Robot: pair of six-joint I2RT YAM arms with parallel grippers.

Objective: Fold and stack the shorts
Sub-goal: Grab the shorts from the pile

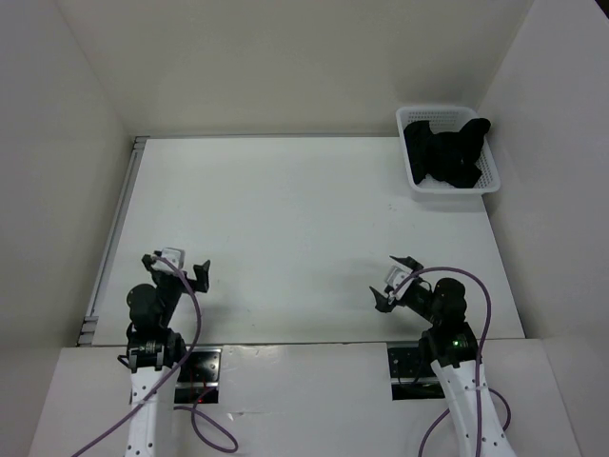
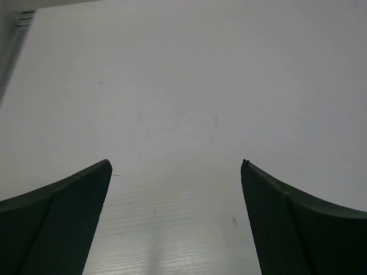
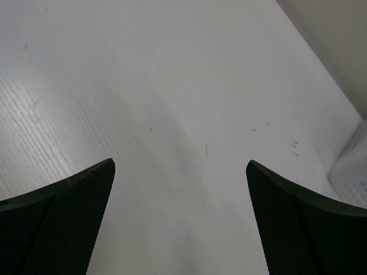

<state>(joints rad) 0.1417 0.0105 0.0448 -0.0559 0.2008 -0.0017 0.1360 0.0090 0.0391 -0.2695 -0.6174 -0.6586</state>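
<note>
no readable text, no labels, no brands, no numbers anywhere

The shorts (image 1: 445, 148), far ahead of the right jaws, are plain black, and the basket (image 1: 416, 181) around them is white with a lattice pattern of small holes. The tabletop (image 1: 285, 219) under both pairs of jaws is white with faint pale grain lines and a few tiny dark specks, while the jaws themselves are black, their pads (image 2: 69, 229) covered in a fine dotted mesh. The arms (image 1: 147, 419) are black just behind the jaws and white farther back, each with a purple cable (image 1: 486, 314), and a small green light (image 1: 458, 344) shows on the right arm.
</note>
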